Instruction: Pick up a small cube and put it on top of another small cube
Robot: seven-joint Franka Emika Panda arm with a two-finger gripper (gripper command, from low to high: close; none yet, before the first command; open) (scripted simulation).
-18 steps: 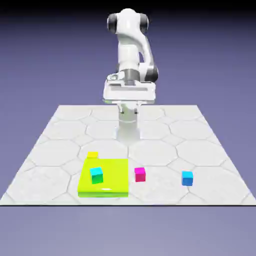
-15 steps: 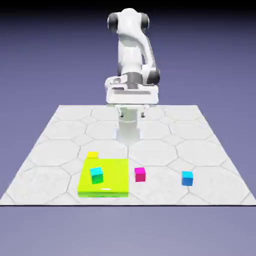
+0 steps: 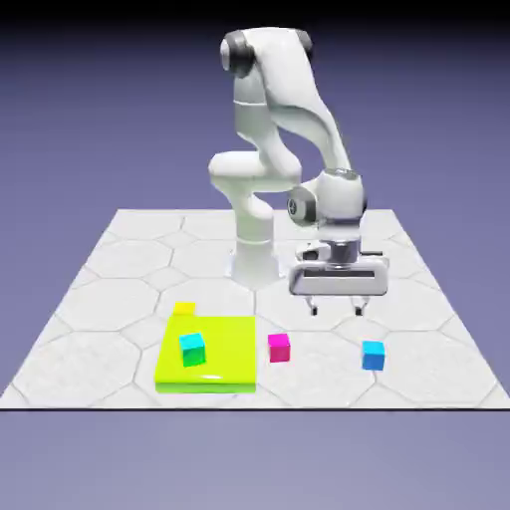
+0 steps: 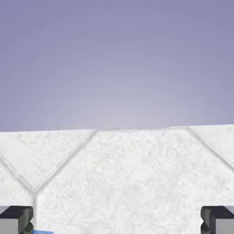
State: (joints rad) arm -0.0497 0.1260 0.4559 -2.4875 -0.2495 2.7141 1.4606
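gripper (image 3: pixel 337 312) above table (image 3: pixel 319 374), jaws spread wide, nothing between them. blue cube (image 3: pixel 373 356) on table, toward exterior view's right; teal-green cube (image 3: pixel 192 350) on yellow-green slab (image 3: pixel 229 349), toward exterior view's left.

The white, jointed robot arm (image 3: pixel 291 95) bends over at its dark-capped upper joint and reaches forward, toward the exterior view's right. Its white wrist with grey joint caps (image 3: pixel 339 204) points downward. Below it, the white 2-finger gripper (image 3: pixel 337 311) hangs level, its 2 small dark fingertips (image 4: pixel 17 219) spread wide apart, nothing between them.
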